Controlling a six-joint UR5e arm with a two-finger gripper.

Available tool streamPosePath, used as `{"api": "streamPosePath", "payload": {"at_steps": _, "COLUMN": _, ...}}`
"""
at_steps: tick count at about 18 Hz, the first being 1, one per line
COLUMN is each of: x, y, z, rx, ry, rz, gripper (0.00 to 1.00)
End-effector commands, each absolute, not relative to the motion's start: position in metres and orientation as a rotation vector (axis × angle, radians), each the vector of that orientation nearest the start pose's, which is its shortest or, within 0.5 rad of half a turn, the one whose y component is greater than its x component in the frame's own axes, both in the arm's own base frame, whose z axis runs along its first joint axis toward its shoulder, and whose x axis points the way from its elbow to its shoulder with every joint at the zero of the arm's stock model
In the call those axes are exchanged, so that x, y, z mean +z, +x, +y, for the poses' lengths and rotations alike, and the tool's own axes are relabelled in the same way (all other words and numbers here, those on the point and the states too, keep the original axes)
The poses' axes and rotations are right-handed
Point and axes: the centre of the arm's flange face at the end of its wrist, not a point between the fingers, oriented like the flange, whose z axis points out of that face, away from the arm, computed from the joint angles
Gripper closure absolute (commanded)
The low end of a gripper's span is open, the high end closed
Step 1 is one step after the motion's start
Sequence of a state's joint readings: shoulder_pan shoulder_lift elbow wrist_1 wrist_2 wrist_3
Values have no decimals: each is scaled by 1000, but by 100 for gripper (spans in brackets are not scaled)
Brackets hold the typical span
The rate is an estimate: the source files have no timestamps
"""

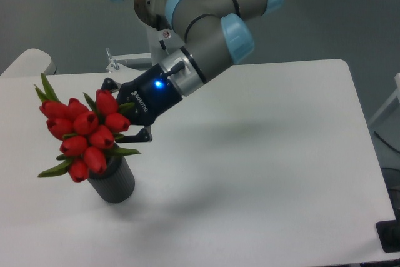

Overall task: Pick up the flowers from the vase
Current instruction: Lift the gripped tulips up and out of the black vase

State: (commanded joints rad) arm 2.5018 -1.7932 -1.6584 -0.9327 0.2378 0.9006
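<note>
Flowers point(84, 136), clenched in the claw point(128, 120), tilt up-left above the vase point(112, 181).

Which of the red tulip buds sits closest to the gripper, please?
The topmost right bud of the flowers, directly against the gripper; the other buds spread lower and leftward, away from it.

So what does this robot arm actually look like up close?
The arm is built from thick grey tubes joined by rounded joints with light blue caps. A silver ring leads to the black gripper, which carries small white lettering and a glowing blue light. No loose cables show.
</note>
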Motion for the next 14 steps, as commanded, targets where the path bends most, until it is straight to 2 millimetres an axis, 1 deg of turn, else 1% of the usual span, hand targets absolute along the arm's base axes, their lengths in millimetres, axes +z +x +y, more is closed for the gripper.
{"api": "streamPosePath", "payload": {"at_steps": 1, "x": 474, "y": -324, "z": 523, "rx": -627, "ry": -1826, "rz": 206, "gripper": 80}}
{"api": "streamPosePath", "payload": {"at_steps": 5, "x": 480, "y": -342, "z": 512, "rx": -595, "ry": -1820, "rz": 180, "gripper": 78}}
{"api": "streamPosePath", "payload": {"at_steps": 6, "x": 485, "y": -345, "z": 506, "rx": -582, "ry": -1819, "rz": 171, "gripper": 78}}
{"api": "streamPosePath", "payload": {"at_steps": 10, "x": 495, "y": -371, "z": 483, "rx": -515, "ry": -1820, "rz": 138, "gripper": 78}}
{"api": "streamPosePath", "payload": {"at_steps": 12, "x": 506, "y": -389, "z": 472, "rx": -459, "ry": -1822, "rz": 127, "gripper": 78}}
{"api": "streamPosePath", "payload": {"at_steps": 14, "x": 508, "y": -396, "z": 471, "rx": -396, "ry": -1878, "rz": 125, "gripper": 78}}
